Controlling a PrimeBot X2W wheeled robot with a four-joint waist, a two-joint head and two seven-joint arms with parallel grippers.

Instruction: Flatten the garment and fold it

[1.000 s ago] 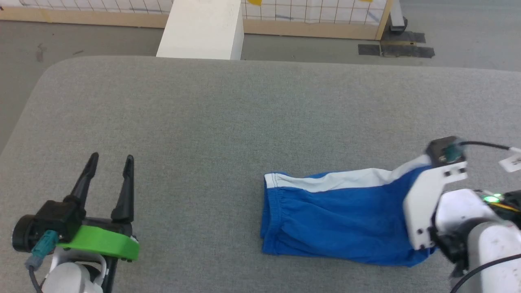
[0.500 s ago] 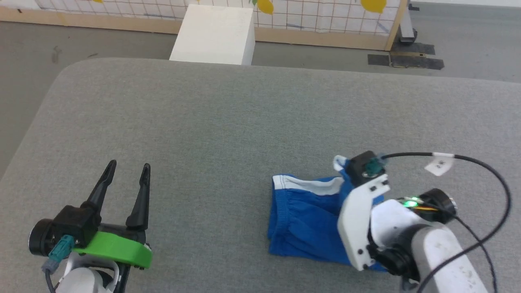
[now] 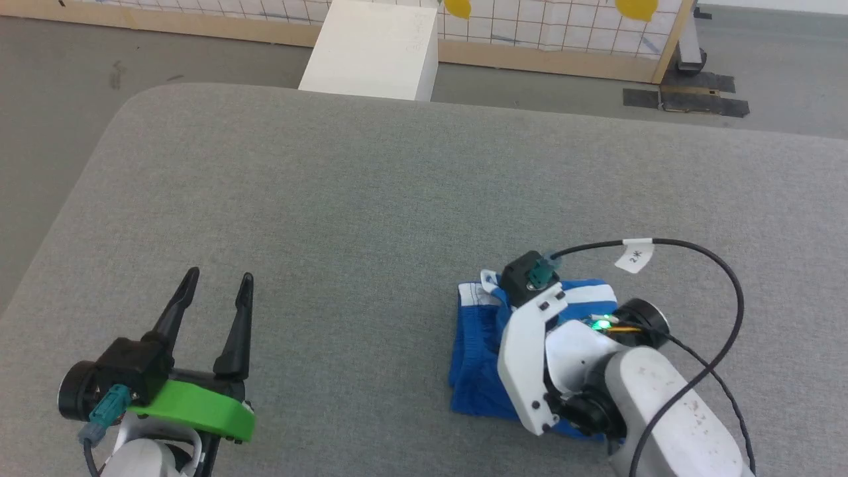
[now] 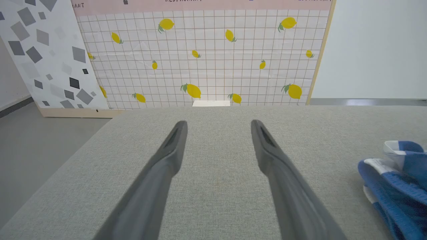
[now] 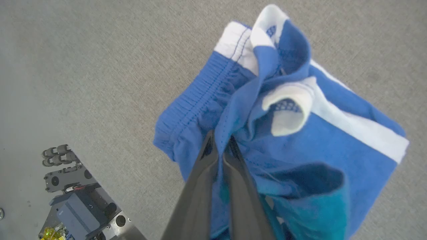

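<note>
grey table (image 3: 331,199), white box (image 3: 377,46) beyond its far edge; right claw (image 5: 220,140) clamps blue shorts (image 3: 474,358), left claw (image 3: 219,275) apart.

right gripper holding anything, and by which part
Right gripper is shut on the shorts, pinching a bunched blue fold beside a white hem band. Left gripper holds nothing.

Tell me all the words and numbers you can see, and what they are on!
"2", then a mark too blurred to read: on the white tag on the black cable.
"ANT", its start cut off: on the pink strip atop the lemon panel.
More letters along that strip's top edge: cut off, unreadable.
Garment: no writing that I can make out.
</note>
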